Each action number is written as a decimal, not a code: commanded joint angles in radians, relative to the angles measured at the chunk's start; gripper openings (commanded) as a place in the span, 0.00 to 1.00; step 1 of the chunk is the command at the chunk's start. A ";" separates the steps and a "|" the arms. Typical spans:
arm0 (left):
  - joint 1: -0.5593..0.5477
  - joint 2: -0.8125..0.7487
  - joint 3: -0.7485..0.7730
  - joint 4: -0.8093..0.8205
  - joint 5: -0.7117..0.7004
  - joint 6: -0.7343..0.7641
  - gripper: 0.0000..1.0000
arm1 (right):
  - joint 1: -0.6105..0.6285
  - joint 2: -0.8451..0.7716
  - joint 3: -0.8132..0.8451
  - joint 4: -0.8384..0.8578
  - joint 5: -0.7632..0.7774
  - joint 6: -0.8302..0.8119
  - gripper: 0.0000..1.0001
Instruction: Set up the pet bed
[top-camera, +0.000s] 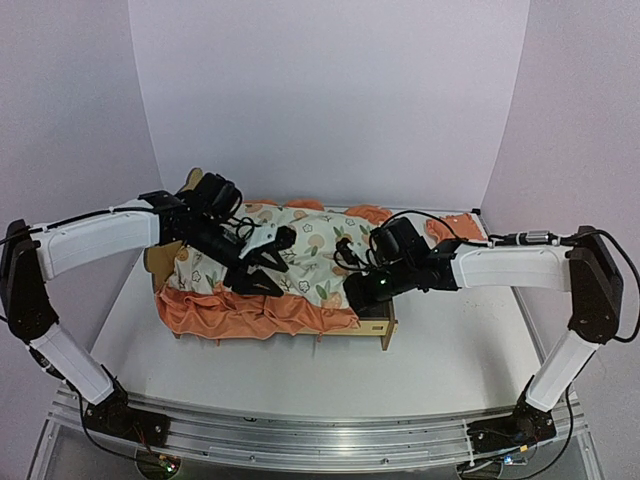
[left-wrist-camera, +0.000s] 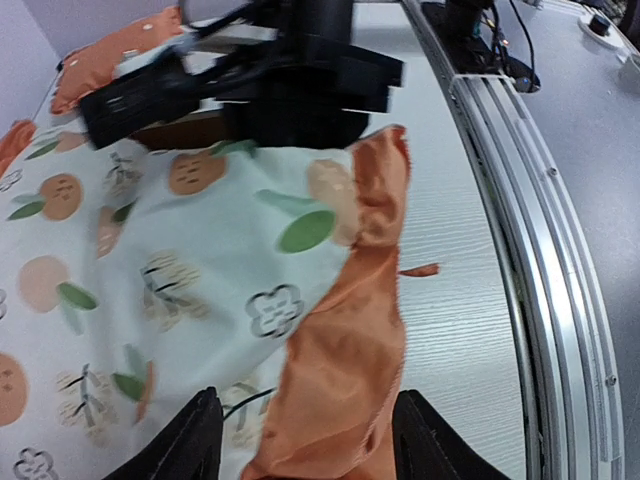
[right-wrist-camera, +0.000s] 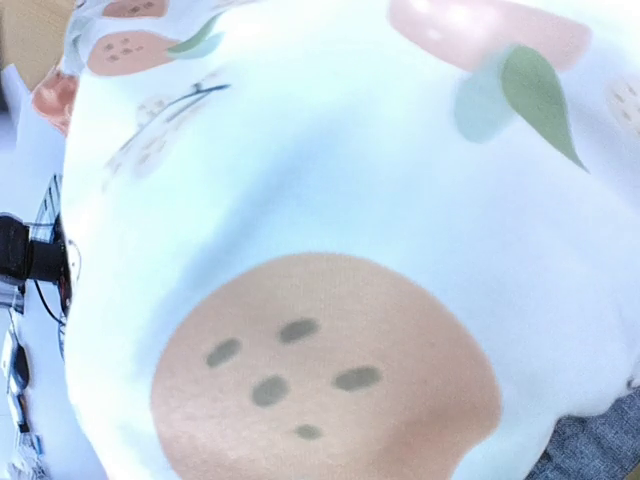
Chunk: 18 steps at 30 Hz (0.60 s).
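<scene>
Top overlooks pet bed (top-camera: 376, 326); wrists hug mattress (left-wrist-camera: 200, 250).

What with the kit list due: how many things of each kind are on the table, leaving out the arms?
Bed: 1
Pad: 1
Pillow: 1
Total: 3

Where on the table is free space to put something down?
Free: the table strip between the bed and the near rail, and the patch right of the bed. Crowded: over the pad, with the left gripper and right gripper.
</scene>
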 joint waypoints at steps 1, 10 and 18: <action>-0.071 -0.039 -0.096 0.098 -0.070 0.027 0.62 | 0.006 -0.019 0.009 0.009 0.056 0.082 0.18; -0.135 -0.014 -0.200 0.243 -0.207 0.083 0.65 | 0.006 -0.143 0.024 -0.211 0.152 0.177 0.36; -0.140 0.035 -0.213 0.315 -0.211 0.114 0.50 | 0.021 -0.309 -0.032 -0.403 0.263 0.260 0.44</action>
